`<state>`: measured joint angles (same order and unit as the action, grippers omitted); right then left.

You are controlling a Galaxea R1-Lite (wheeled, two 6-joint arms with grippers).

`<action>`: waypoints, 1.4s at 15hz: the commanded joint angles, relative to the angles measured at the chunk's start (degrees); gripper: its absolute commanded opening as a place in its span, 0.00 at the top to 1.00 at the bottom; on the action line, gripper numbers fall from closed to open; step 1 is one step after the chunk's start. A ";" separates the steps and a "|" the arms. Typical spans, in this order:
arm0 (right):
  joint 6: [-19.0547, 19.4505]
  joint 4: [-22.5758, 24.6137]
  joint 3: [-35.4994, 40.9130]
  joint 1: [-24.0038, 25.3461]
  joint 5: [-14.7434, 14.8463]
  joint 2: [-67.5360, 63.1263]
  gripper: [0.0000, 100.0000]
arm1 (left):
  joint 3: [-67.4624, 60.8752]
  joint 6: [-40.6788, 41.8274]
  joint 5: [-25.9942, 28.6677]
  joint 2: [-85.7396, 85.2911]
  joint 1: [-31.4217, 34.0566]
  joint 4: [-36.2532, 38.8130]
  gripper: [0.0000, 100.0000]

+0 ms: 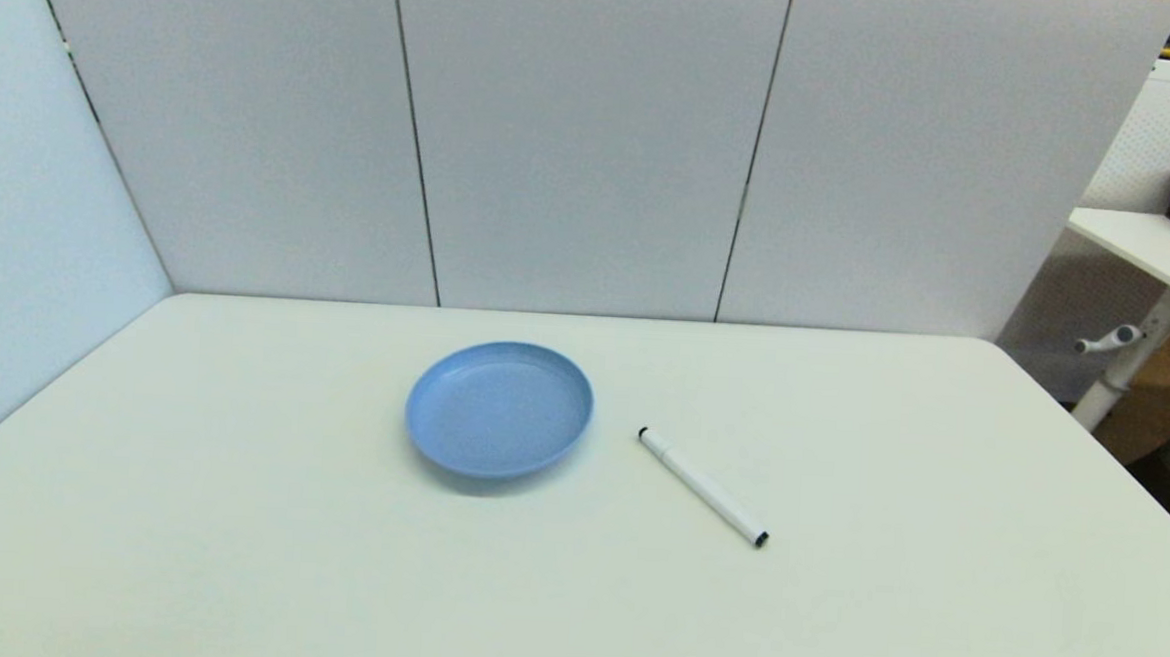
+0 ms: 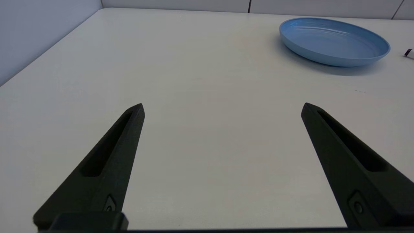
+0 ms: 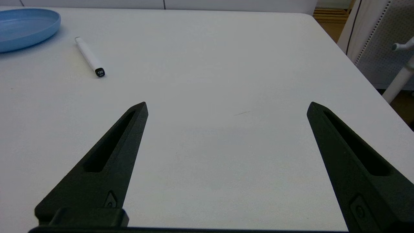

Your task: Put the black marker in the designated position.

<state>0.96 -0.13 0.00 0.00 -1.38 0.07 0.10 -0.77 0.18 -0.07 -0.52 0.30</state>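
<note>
On the plain white counter [image 1: 233,550], the slim white-barrelled black marker [image 1: 702,486] lies diagonally, nearer the wide-apart right claw [image 3: 226,105]; the left claw [image 2: 223,106] gapes too.

White table [image 1: 233,550] with two objects near its centre: a blue plate [image 1: 499,409] and, just to its right and apart from it, a marker [image 1: 702,486] lying flat and diagonal. Bare tabletop surrounded both on every side. Wall panels [image 1: 585,138] closed off the rear and left edges; the right edge stood open.
</note>
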 commanded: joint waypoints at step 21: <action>0.00 0.05 0.00 0.00 -0.03 -0.07 0.00 | 2.89 3.32 0.08 4.82 0.00 -0.48 0.00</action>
<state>0.94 -0.13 0.00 0.00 -1.38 0.07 0.22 0.74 0.00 0.35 -0.49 0.02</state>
